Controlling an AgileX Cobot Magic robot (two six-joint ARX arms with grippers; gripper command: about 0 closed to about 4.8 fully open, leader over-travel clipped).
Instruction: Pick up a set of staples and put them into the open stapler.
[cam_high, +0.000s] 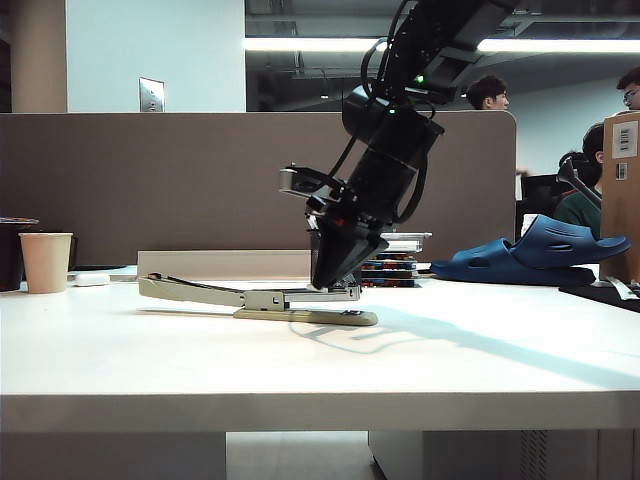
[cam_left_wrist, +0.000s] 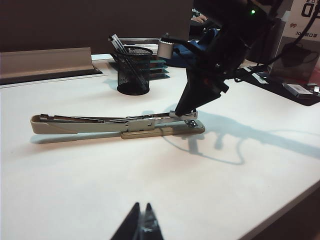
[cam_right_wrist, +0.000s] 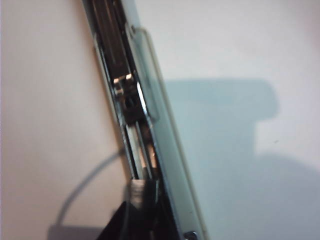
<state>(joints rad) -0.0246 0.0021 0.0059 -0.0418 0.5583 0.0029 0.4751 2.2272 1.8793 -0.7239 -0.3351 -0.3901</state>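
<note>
Lying opened flat on the white tabletop (cam_high: 120, 350), the stapler (cam_left_wrist: 117, 125) is met at its magazine channel by the right claw (cam_left_wrist: 179, 113), nearly clenched; any held staples cannot be told. Pens are kept in a black mesh cup (cam_left_wrist: 133, 70). The left claw (cam_left_wrist: 141, 226) hangs clenched, well apart.

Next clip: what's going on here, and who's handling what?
The right arm is bent down over the open stapler on the white table, its end effector at the silver magazine channel near the stapler's front end. Its fingers look nearly closed, but whether they hold staples cannot be made out. The left end effector hangs shut above the table's near side, away from the stapler and holding nothing. A black mesh pen cup stands behind.
</note>
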